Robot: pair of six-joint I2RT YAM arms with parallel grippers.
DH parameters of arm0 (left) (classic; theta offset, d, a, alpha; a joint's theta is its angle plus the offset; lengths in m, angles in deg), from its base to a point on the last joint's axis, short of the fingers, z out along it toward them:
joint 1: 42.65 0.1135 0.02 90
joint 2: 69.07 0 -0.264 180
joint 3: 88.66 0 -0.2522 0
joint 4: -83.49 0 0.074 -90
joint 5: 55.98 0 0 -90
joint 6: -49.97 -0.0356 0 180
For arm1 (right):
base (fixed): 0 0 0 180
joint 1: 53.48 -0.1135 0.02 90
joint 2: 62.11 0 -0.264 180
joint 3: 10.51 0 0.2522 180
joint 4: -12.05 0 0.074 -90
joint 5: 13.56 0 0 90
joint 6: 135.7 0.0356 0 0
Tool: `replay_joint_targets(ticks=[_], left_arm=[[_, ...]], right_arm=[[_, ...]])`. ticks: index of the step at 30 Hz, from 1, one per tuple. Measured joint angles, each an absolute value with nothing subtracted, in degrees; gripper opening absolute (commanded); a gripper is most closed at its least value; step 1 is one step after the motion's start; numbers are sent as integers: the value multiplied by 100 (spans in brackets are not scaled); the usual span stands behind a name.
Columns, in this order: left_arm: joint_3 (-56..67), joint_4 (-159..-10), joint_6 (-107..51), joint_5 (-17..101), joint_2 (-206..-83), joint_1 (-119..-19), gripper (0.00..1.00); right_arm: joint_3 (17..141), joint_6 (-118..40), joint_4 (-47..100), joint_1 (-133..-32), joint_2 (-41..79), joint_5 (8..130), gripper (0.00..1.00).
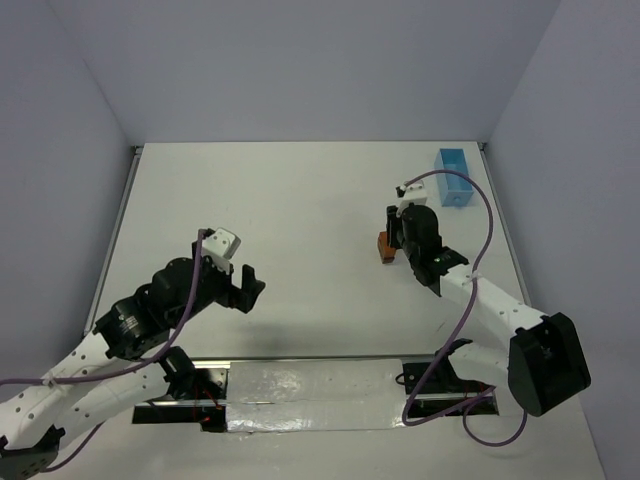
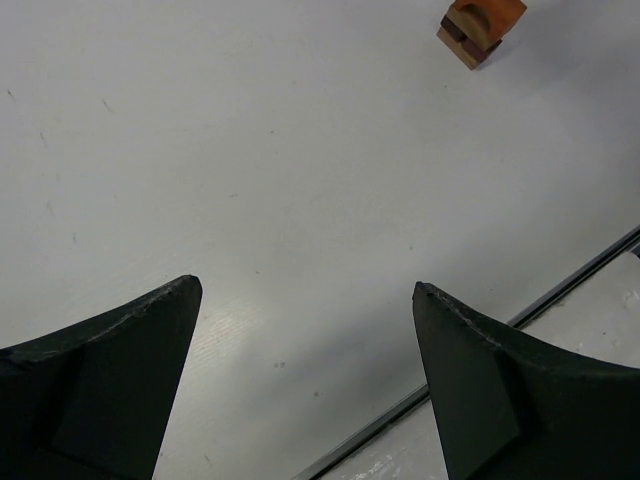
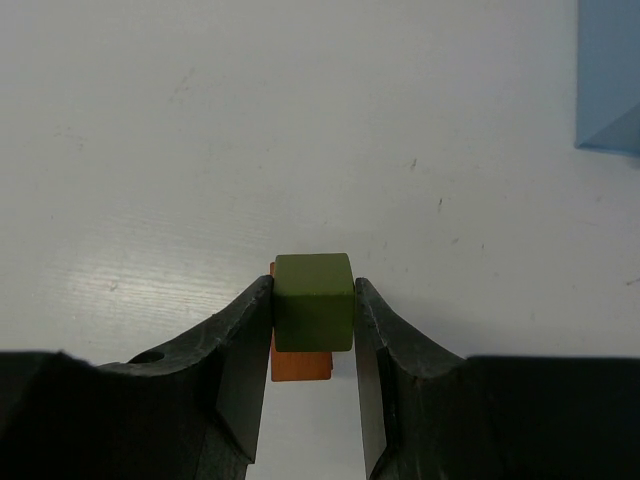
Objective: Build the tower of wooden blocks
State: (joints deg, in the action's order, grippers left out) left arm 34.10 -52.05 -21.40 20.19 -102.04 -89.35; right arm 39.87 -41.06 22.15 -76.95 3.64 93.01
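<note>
While the right jaws pinch the olive-green block (image 3: 314, 300) directly over the orange block (image 3: 300, 366) of the wood block tower (image 1: 384, 245), on the counter's (image 1: 300, 200) right half, I'd judge it nearly built, with only the release left. The left jaws hang spread and empty, well apart.

The top external view looks down from above and behind both arm bases, far enough back to take in the whole white tabletop (image 1: 300, 200). The left wrist view looks out between the fingers of the black left pincer (image 2: 305, 290), low and slanted, with the small stack of orange, tan and brown wooden blocks (image 2: 478, 28) distant at its upper edge. The right wrist view sits close over that stack, facing down past the black right pincer (image 3: 312, 283) onto an olive-green wooden cube (image 3: 313, 300). It shares the light blue rectangular tray (image 3: 610, 75) with the top view.
</note>
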Motion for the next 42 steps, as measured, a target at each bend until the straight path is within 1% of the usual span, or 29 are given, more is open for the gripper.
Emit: replay_joint_targets(ticks=[7, 21, 30, 40, 42], left_arm=[[3412, -5176, -2142, 2019, -10501, -8935, 100], [3414, -5176, -2144, 2083, -10368, -8935, 100], [3423, -5178, -2149, 2116, -10368, -8935, 99], [3425, -5178, -2166, 2190, -10370, -8935, 99], [3425, -5178, -2166, 2199, -10372, -8935, 99]], right_arm=[[3913, -4110, 2086, -7695, 441, 9114, 11], [3767, -4088, 2150, -7695, 461, 9092, 20], [3788, -4088, 2311, -7695, 675, 9065, 22], [3830, -4088, 2368, -7697, 780, 9059, 26], [3834, -4091, 2370, -7697, 780, 9054, 29]])
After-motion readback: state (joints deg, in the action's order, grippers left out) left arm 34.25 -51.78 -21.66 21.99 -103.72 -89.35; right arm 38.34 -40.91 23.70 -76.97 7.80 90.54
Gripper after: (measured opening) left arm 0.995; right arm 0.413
